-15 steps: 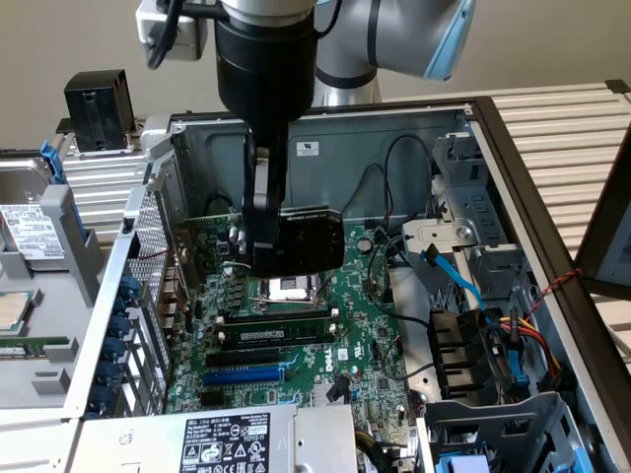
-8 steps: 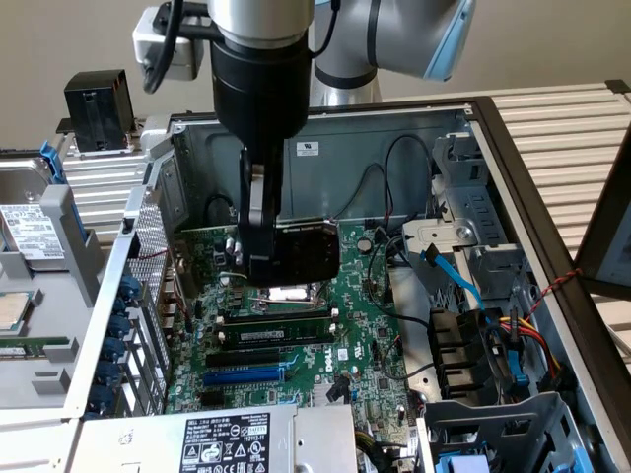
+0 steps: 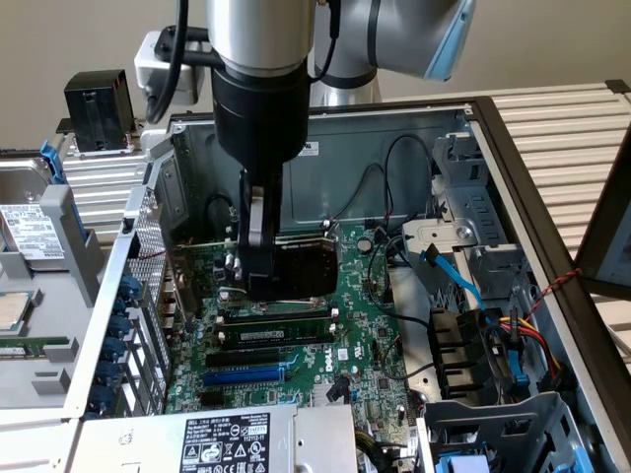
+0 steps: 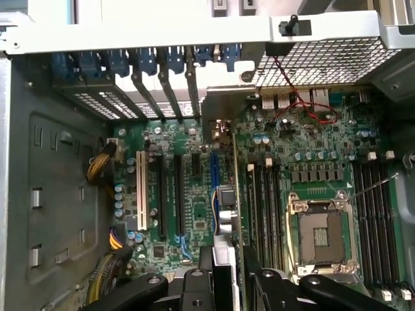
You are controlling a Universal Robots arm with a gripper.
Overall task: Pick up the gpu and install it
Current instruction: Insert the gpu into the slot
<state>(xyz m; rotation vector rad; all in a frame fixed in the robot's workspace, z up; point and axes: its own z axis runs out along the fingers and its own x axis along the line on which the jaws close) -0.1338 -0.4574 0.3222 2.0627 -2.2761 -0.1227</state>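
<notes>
Noted pincer (image 3: 264,286) clamped on the graphics card (image 3: 308,261), deep in the open computer case (image 3: 394,148). Found card on edge between the fingers, black body reaching from the pincer toward the exterior view's right, low over the motherboard (image 3: 365,325); silver end plate (image 4: 224,107) straight ahead of the pincer.

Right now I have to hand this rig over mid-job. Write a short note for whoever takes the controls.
Gripper: shut on the gpu, low inside the open case.
Gpu: held on edge over the motherboard, along the expansion slots. Its silver bracket is at the rear slot openings.
Done: pickup, and carry into the case.
Left: install not confirmed. I cannot tell whether the card edge is in a slot. The gripper has not released it.
</notes>
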